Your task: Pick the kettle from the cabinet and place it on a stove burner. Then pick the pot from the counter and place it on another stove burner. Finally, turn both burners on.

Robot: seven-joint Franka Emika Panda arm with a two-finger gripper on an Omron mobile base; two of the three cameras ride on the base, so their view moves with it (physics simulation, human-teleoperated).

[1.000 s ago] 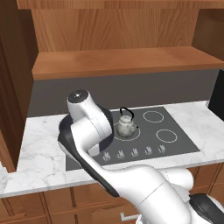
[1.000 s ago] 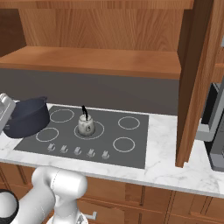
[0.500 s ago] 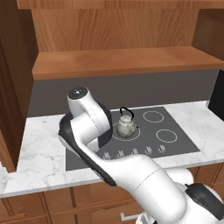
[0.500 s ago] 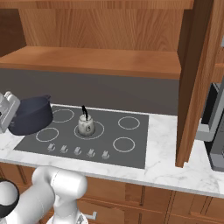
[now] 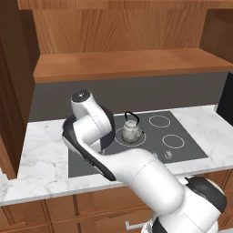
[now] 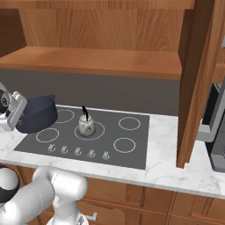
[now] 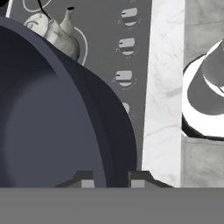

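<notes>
Over cooktop's left end: my pincer [image 7: 111, 177] clamped on pot [image 6: 37, 115] rim, pot lifted. Hand view adds kettle [image 7: 59, 33] beyond; left base view hides pot behind arm.

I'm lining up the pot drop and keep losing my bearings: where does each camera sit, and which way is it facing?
Left base view: behind-left, looking down at the dark grey cooktop; white arm rises in front.
Right base view: behind-right, same cooktop; the hand carries the wide dark blue-grey pot at far left.
Hand view: on the hand, looking along the pot's rim.
All share the small silvery kettle on its burner.
</notes>
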